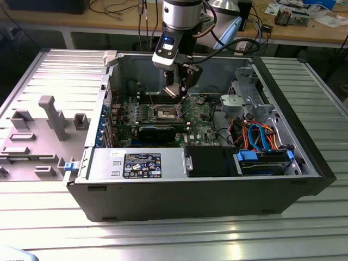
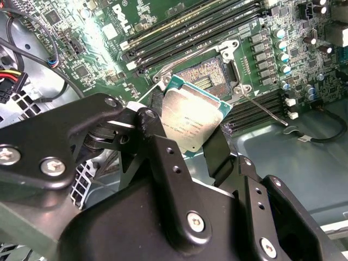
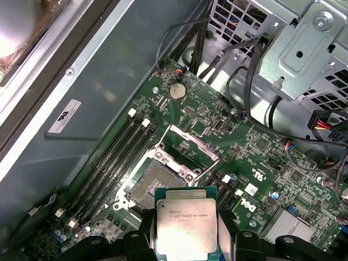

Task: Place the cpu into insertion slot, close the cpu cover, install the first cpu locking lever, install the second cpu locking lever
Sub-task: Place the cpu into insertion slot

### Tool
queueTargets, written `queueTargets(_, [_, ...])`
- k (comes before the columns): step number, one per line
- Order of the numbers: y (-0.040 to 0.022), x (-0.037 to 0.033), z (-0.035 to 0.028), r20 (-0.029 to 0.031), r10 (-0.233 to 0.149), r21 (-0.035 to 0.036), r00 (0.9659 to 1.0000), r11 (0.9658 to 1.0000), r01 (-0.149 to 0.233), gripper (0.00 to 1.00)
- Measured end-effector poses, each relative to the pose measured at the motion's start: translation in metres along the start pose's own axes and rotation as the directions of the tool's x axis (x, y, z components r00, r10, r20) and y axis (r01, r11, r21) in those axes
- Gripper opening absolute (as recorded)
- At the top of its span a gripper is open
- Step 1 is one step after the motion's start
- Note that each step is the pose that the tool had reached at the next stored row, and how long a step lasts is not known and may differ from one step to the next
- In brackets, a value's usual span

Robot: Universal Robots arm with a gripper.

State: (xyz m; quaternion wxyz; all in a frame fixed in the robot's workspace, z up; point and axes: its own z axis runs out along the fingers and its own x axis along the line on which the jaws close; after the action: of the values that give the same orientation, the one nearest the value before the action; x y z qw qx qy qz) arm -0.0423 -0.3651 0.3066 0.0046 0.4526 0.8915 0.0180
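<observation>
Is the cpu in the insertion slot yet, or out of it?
Out. In the first wrist view the tool grips the cpu, clear of the bare insertion slot.

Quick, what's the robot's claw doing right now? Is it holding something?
Gripper: shut on the cpu, gripping it by two opposite edges, close to the insertion slot but not in it yet.

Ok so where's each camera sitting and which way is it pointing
Exterior view: off the arm, above the open computer case, looking down into it; the arm and gripper hang over the motherboard.
First wrist view: on the wrist, looking past the fingertips at the insertion slot; the gripped cpu shows.
Second wrist view: on the wrist, looking over the black finger links at the same board.
Shared: both wrist views show the cpu held clear of the insertion slot.
</observation>
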Motion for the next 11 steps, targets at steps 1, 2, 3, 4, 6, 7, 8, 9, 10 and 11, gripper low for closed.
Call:
queueTargets(1, [0.0000,0.0000,0.0000,0.0001,0.002,0.0000,1.0000,1.0000,-0.002,0.55])
queueTargets(2, [0.0000,0.0000,0.0000,0.0001,0.004,0.0000,1.0000,1.0000,-0.004,0.55])
queueTargets(3, [0.0000,0.0000,0.0000,0.0002,0.006,0.0000,1.0000,1.0000,-0.006,0.55])
queueTargets(4, [0.0000,0.0000,0.0001,0.0003,0.008,-0.0001,1.0000,1.0000,-0.008,0.55])
queueTargets(6, [0.0000,0.0000,0.0001,0.0004,0.012,0.0000,0.9999,0.9999,-0.012,0.55])
queueTargets(7, [0.0000,0.0000,0.0001,0.0005,0.015,-0.0001,0.9999,0.9999,-0.015,0.55])
queueTargets(8, [0.0000,0.0000,0.0002,0.0007,0.020,-0.0002,0.9998,0.9998,-0.020,0.55])
queueTargets(9, [0.0000,0.0000,0.0002,0.0008,0.024,-0.0002,0.9997,0.9997,-0.024,0.55])
queueTargets(10, [0.0000,0.0000,0.0002,0.0009,0.025,-0.0002,0.9997,0.9997,-0.025,0.55])
queueTargets(11, [0.0000,0.0000,0.0003,0.0010,0.027,-0.0002,0.9996,0.9996,-0.027,0.55])
